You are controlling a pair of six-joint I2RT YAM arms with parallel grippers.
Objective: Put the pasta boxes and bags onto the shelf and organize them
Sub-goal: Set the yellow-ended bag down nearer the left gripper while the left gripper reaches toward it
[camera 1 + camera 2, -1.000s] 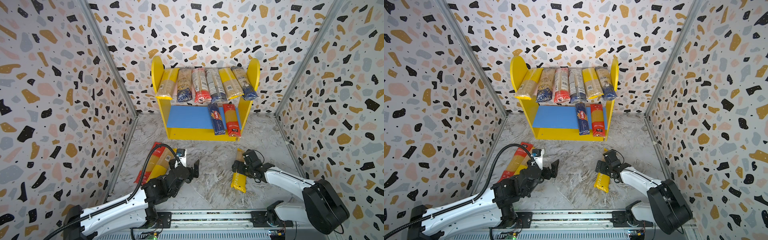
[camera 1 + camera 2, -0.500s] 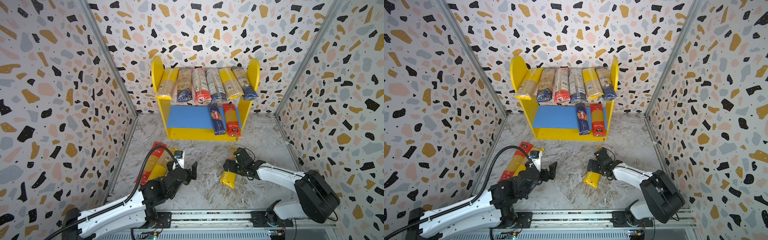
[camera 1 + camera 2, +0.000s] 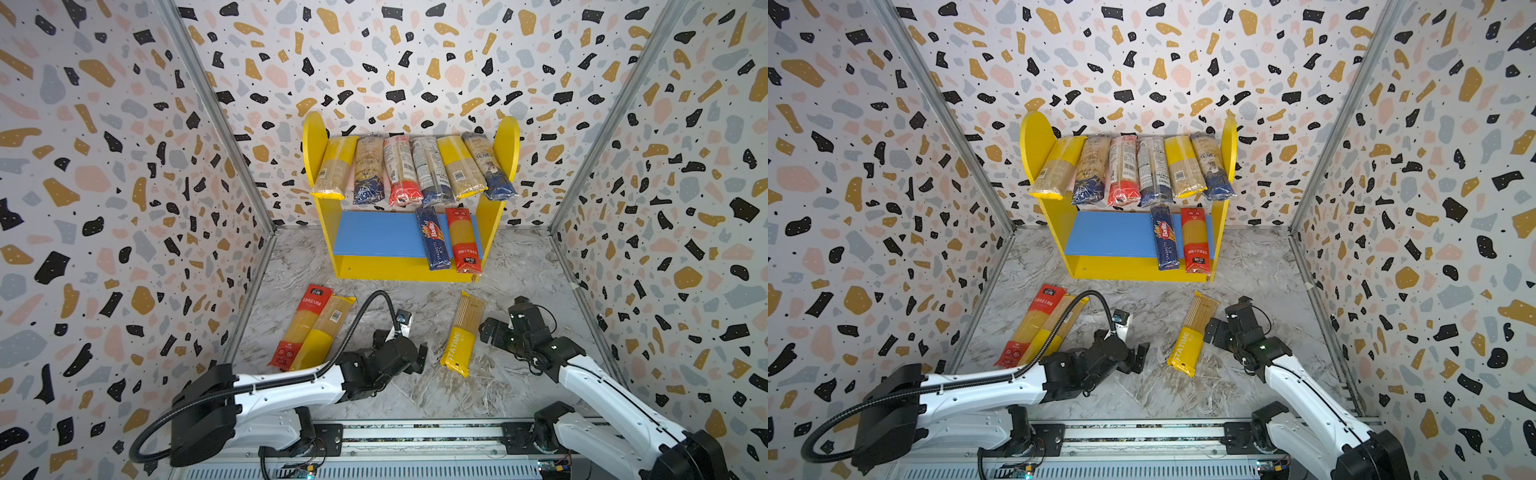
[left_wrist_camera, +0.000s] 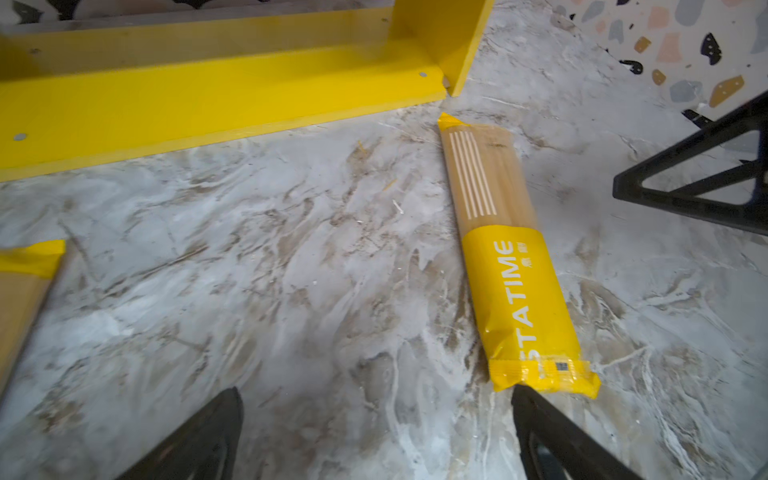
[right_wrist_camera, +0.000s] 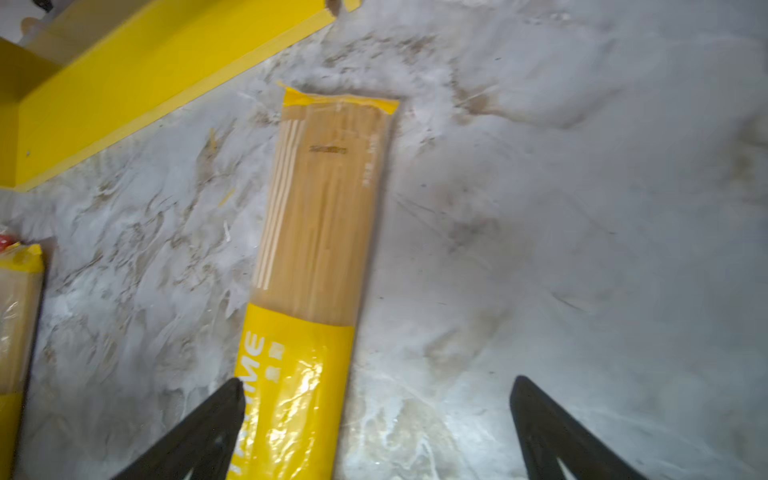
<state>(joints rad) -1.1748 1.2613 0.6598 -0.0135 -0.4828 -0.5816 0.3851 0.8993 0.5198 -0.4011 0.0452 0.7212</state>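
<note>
**Both arms empty, yellow pack on the table**

In both top views the shelf (image 3: 374,239) (image 3: 1108,239) stands at the back wall. Six spaghetti packs (image 3: 400,170) lie side by side on its upper board. A blue Barilla pack (image 3: 433,239) and a red-ended pack (image 3: 463,243) lie at the right end of its lower board. On the table (image 3: 457,399) a STATIME pack (image 3: 461,336) (image 3: 1192,332) lies in front of the shelf. A second red-ended pack (image 3: 301,328) and a yellow-ended pack (image 3: 326,332) lie together further left. The left fingers (image 3: 422,358) are spread wide and hold nothing. The right fingers (image 3: 488,330) are also wide and empty, just beside the STATIME pack.

In the left wrist view the left fingers (image 4: 199,440) are far apart over the bare table. The STATIME pack (image 4: 511,266) lies flat close to one finger, its far end near the corner of the shelf (image 4: 208,99).

In the right wrist view the right fingers (image 5: 557,436) are wide. The STATIME pack (image 5: 316,249) passes close by one of them; whether they touch, I cannot tell.
</note>
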